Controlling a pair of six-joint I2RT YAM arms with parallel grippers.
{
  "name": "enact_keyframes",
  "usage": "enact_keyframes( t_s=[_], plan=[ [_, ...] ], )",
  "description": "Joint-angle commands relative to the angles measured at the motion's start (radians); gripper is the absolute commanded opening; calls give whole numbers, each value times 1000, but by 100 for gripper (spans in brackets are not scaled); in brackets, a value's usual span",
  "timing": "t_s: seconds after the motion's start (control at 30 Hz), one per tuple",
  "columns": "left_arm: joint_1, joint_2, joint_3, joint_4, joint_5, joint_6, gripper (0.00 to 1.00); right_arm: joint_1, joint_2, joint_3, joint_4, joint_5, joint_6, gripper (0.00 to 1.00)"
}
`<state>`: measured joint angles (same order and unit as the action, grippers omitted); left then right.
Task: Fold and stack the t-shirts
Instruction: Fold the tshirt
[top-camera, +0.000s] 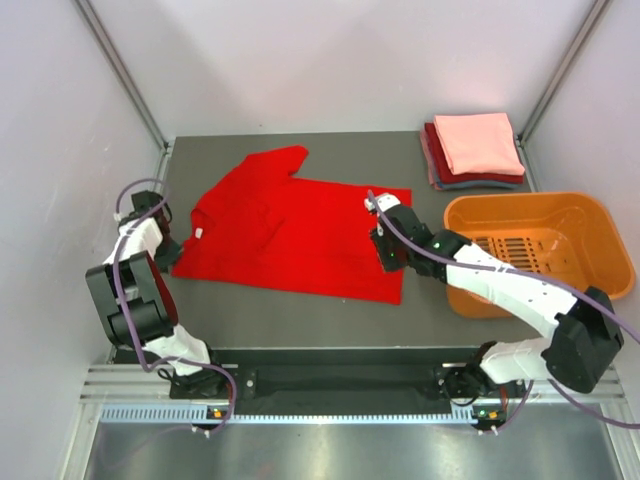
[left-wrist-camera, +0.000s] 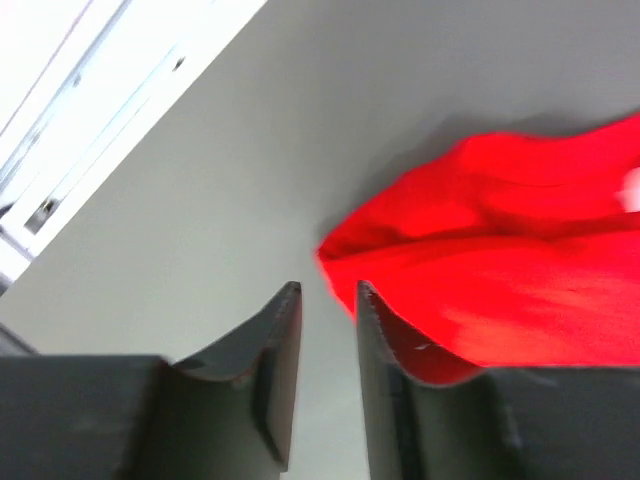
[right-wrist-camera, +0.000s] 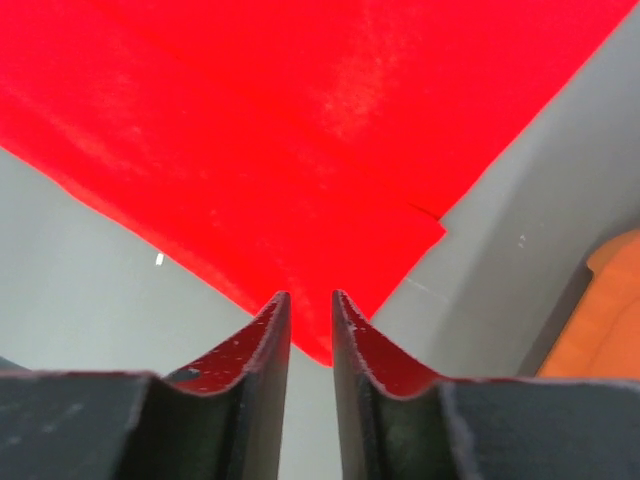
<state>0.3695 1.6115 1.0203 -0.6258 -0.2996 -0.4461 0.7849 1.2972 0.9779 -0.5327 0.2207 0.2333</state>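
While the bright red t-shirt (top-camera: 290, 232) lies partly folded on the grey bench (top-camera: 300, 315) in the top view, the left gripper (top-camera: 168, 243) sits at its left edge and the right gripper (top-camera: 385, 250) over its right hem. Folded shirts (top-camera: 475, 150), salmon-pink uppermost, sit stacked at the far right, behind an orange basket (top-camera: 560, 215).

Left wrist view: jaws slightly apart, nothing between them, red cloth (left-wrist-camera: 500, 290) just beside.

Right wrist view: jaws narrowly parted at the shirt's corner (right-wrist-camera: 330, 345), gripping nothing.
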Motion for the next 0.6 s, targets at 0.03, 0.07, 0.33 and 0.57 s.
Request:
enact_keyframes(
  t_s=[0.03,0.07,0.33,0.57],
  plan=[
    [8,-97,180,12,141,30,39,-122,54,138,-24,-114,-77,30],
    [8,-93,207,35,193,29,46,-150,100,168,-29,-139,-89,31],
    [-70,181,507,288,628,6,44,-403,425,579,-133,-281,-192,31],
    [-112,500,759,406,741,-14,43,-483,778,924,-243,-264,-226,30]
  ],
)
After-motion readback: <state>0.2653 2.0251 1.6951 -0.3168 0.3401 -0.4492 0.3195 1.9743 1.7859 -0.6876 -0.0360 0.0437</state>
